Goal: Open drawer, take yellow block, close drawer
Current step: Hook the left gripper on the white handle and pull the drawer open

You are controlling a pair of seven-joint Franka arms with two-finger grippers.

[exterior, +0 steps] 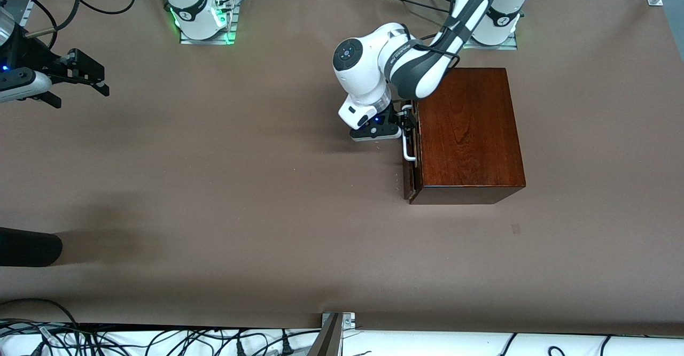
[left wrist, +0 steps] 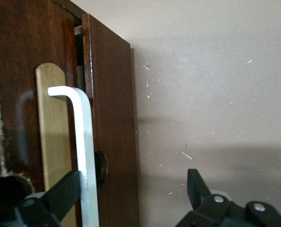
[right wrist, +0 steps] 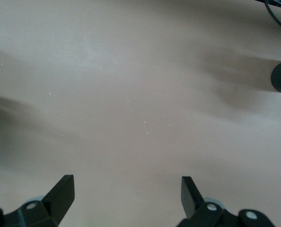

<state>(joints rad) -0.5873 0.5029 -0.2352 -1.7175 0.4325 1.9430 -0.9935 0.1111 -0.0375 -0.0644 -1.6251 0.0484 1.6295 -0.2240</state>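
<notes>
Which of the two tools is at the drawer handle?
The left tool: its open fingers straddle the drawer's white handle. The right tool waits open over bare table at the right arm's end.

**What the cameras do not show**

The drawer (exterior: 412,153) stands barely ajar in the wooden box (exterior: 467,131), so its inside is hidden and no yellow block can be seen anywhere. From the front, the left gripper's fingers cover part of the white handle (exterior: 408,150), and the left gripper (exterior: 407,116) is mostly in view there. In the left wrist view the handle (left wrist: 86,156) runs off the picture's edge, one of the fingers (left wrist: 60,191) sits against it, and the other is cut off low down. The right gripper (exterior: 88,75) hangs at the frame's border, its arm cropped. A dark rounded object (exterior: 29,246), perhaps a pole's end, is cut by the edge.
</notes>
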